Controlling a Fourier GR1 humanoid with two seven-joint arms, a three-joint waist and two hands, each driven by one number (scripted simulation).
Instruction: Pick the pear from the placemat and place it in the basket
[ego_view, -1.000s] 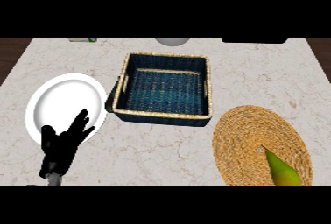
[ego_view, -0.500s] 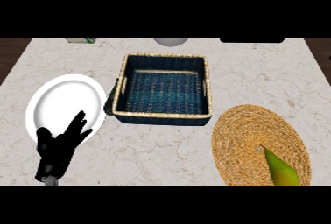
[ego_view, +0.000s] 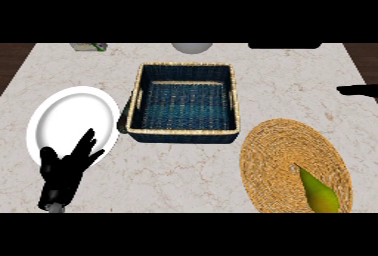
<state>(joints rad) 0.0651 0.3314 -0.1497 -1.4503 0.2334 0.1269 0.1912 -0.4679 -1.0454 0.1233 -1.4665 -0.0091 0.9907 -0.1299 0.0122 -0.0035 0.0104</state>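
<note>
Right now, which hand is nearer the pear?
Right. The right hand shows at the view's right edge, past the far side of the placemat that holds the pear. The left hand is across the counter at lower left, by the plate.

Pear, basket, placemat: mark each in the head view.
pear (ego_view: 319, 192), head view, middle of its green body.
basket (ego_view: 184, 132), head view, front woven rim.
placemat (ego_view: 280, 150), head view, bare weave above the pear.

Pear (ego_view: 321, 194) on placemat (ego_view: 280, 150) (lower right), basket (ego_view: 184, 133) nearby
</note>
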